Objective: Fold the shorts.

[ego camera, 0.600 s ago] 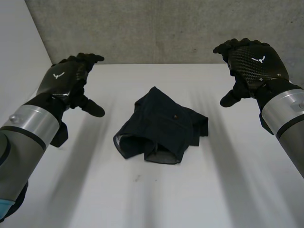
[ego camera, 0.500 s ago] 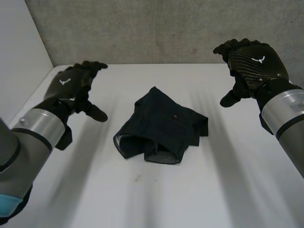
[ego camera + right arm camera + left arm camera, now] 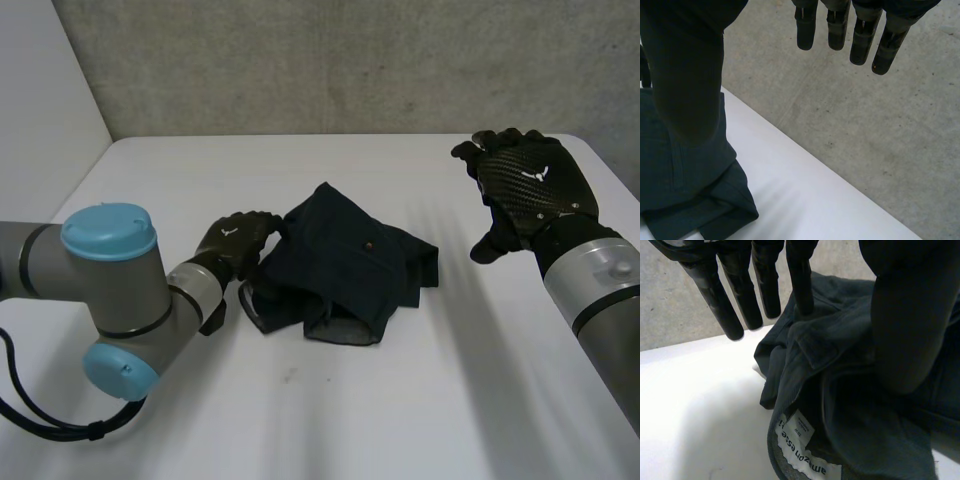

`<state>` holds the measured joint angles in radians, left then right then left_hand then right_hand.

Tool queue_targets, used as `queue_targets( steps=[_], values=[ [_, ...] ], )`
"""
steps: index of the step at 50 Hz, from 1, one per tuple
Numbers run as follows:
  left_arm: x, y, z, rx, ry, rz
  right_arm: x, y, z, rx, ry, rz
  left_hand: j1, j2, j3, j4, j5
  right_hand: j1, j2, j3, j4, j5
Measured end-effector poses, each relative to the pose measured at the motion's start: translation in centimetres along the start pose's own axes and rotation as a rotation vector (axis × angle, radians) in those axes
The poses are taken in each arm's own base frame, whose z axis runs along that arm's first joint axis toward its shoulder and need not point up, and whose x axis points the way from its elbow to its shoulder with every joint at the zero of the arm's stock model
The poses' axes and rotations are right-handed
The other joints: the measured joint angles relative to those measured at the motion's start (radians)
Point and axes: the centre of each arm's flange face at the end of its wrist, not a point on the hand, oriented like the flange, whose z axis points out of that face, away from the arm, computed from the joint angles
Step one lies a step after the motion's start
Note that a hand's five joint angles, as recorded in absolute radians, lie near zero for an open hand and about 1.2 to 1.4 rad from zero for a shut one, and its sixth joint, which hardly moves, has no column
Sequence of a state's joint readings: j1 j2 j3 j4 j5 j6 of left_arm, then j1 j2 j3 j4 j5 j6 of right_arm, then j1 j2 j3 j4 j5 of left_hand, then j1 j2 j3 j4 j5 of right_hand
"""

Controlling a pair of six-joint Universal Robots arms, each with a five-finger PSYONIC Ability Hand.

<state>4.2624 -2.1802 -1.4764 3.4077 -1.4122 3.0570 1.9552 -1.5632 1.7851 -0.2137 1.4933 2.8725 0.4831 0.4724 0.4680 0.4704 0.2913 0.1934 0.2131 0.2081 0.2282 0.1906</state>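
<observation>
Touching the left edge of the shorts (image 3: 345,270) with the left hand (image 3: 238,243), fingers (image 3: 722,300) straight, unclenched. Holding the right hand (image 3: 530,190) relaxed and empty at frame right. Bunched mid-frame on the table (image 3: 400,420), waist opening lower left, long axis roughly left-right.

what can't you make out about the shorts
Head view: edge of the shorts under the left hand, hidden by it.
Left wrist view: print on the small tag, too small to read; cloth behind the thumb.
Right wrist view: part of the shorts, behind the right hand's thumb.
</observation>
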Motion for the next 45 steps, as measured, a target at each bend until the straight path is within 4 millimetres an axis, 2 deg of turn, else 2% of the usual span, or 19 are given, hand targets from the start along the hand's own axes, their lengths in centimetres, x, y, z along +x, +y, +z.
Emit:
queue_targets(
  steps=[4,7,14,18,20,21,24,25,27,29,32,33,34,36,38,39,40,44,45],
  values=[
    [-0.2,0.2,0.6,0.0,-0.003,0.002,-0.1,0.1,-0.1,0.004,0.0,-0.014,0.187,0.183,0.187,0.186,0.176,0.0,0.0,0.0,0.0,0.0],
    [-0.6,0.3,1.1,0.002,-0.017,0.002,-0.1,0.2,-0.1,0.005,-0.001,-0.017,0.525,0.55,0.552,0.545,0.529,0.0,0.0,0.0,0.0,0.0],
    [-3.7,-1.5,1.6,0.055,-0.182,0.006,-0.2,0.2,-0.1,0.003,-0.003,-0.016,0.566,0.7,0.713,0.716,0.678,0.0,0.0,0.0,0.0,0.0],
    [-5.7,-5.8,0.7,0.169,-0.31,0.042,-0.3,0.2,-0.1,0.003,-0.007,-0.016,0.585,0.71,0.718,0.719,0.682,0.0,0.0,0.0,0.0,0.0],
    [-5.9,-7.8,0.1,0.224,-0.334,0.059,-0.4,0.2,-0.1,0.003,-0.008,-0.016,0.59,0.712,0.718,0.719,0.688,0.0,0.0,0.0,0.0,0.0],
    [-5.8,-9.8,-0.5,0.281,-0.346,0.073,-0.4,0.2,-0.1,0.003,-0.01,-0.016,0.591,0.712,0.718,0.719,0.689,0.0,0.0,0.0,0.0,0.0],
    [-4.4,-14.2,-2.0,0.426,-0.329,0.101,-0.4,0.2,-0.1,0.003,-0.011,-0.016,0.596,0.714,0.722,0.719,0.689,0.0,0.0,0.0,0.0,0.0],
    [-4.4,-14.2,-2.0,0.426,-0.329,0.101,-0.4,0.2,-0.1,0.003,-0.011,-0.016,0.596,0.714,0.722,0.719,0.689,0.0,0.0,0.0,0.0,0.0],
    [-2.3,-16.9,-3.0,0.528,-0.269,0.118,-0.3,0.2,0.0,0.003,-0.007,-0.016,0.596,0.717,0.724,0.72,0.689,0.0,0.0,0.0,0.0,0.0],
    [0.2,-18.1,-3.4,0.583,-0.188,0.13,-0.2,0.2,0.1,0.003,-0.002,-0.015,0.596,0.718,0.726,0.727,0.689,0.0,0.0,0.0,0.0,0.0],
    [3.6,-17.8,-3.1,0.597,-0.066,0.145,0.1,0.1,0.2,0.004,0.01,-0.012,0.596,0.718,0.726,0.729,0.696,0.0,0.0,0.0,0.0,0.0],
    [3.6,-17.8,-3.1,0.597,-0.066,0.145,0.1,0.1,0.2,0.004,0.01,-0.012,0.596,0.718,0.726,0.729,0.696,0.0,0.0,0.0,0.0,0.0],
    [6.3,-16.5,-2.5,0.576,0.031,0.155,0.4,0.1,0.3,0.004,0.023,-0.01,0.596,0.718,0.726,0.729,0.698,0.0,0.0,0.0,0.0,0.0],
    [9.3,-14.1,-1.7,0.529,0.14,0.166,0.8,0.1,0.4,0.003,0.045,-0.009,0.596,0.717,0.725,0.728,0.698,0.0,0.0,0.0,0.0,0.0],
    [11.6,-11.5,-1.1,0.474,0.219,0.176,1.3,0.0,0.5,0.002,0.067,-0.009,0.576,0.632,0.645,0.643,0.644,0.0,0.0,0.0,0.0,0.0],
    [11.9,-11.0,-1.0,0.464,0.231,0.178,1.4,0.0,0.5,0.002,0.072,-0.009,0.576,0.632,0.645,0.643,0.644,0.0,0.0,0.0,0.0,0.0],
    [13.2,-9.1,-0.6,0.424,0.273,0.189,1.5,0.0,0.5,0.001,0.079,-0.009,0.397,0.422,0.431,0.443,0.449,0.0,0.0,0.0,0.0,0.0],
    [15.1,-4.8,-0.1,0.34,0.328,0.246,2.4,-0.1,0.6,0.003,0.115,-0.01,-0.233,-0.163,-0.15,-0.155,-0.147,0.0,0.0,0.0,0.0,0.0],
    [15.2,-4.5,-0.1,0.335,0.331,0.254,2.5,-0.1,0.6,0.003,0.117,-0.01,-0.233,-0.163,-0.15,-0.155,-0.147,0.0,0.0,0.0,0.0,0.0]
  ],
)
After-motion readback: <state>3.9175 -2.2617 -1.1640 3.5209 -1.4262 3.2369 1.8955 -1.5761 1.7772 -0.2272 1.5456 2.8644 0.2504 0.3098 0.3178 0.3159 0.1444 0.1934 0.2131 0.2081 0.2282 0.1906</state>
